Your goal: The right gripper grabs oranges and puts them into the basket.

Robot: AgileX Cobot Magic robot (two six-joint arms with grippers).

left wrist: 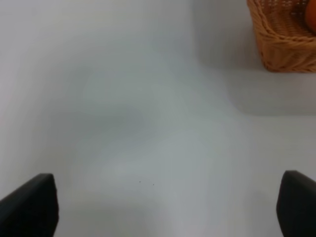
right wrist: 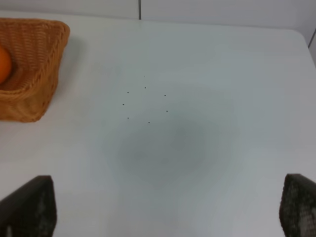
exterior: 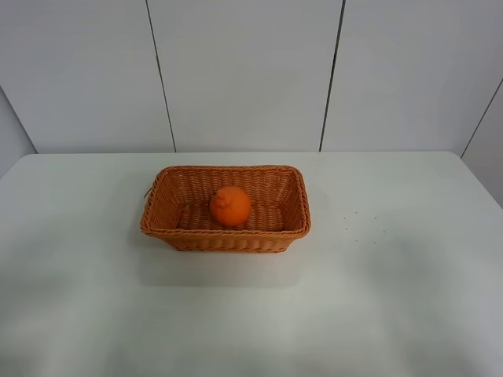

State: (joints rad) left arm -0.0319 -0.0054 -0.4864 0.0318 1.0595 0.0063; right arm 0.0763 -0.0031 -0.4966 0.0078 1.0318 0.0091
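Observation:
The orange (exterior: 229, 206) lies inside the woven wicker basket (exterior: 165, 196) at the middle of the white table, near the basket's front wall. Neither arm shows in the high view. In the right wrist view my right gripper (right wrist: 163, 210) is open and empty above bare table, with the basket (right wrist: 34, 64) and a sliver of the orange (right wrist: 4, 64) off to one side. In the left wrist view my left gripper (left wrist: 163, 207) is open and empty, with a corner of the basket (left wrist: 284, 39) far ahead.
The white table (exterior: 393, 298) fills the view, with white wall panels (exterior: 244, 71) behind it. A few small dark specks (exterior: 360, 224) mark the table right of the basket; they also show in the right wrist view (right wrist: 145, 103).

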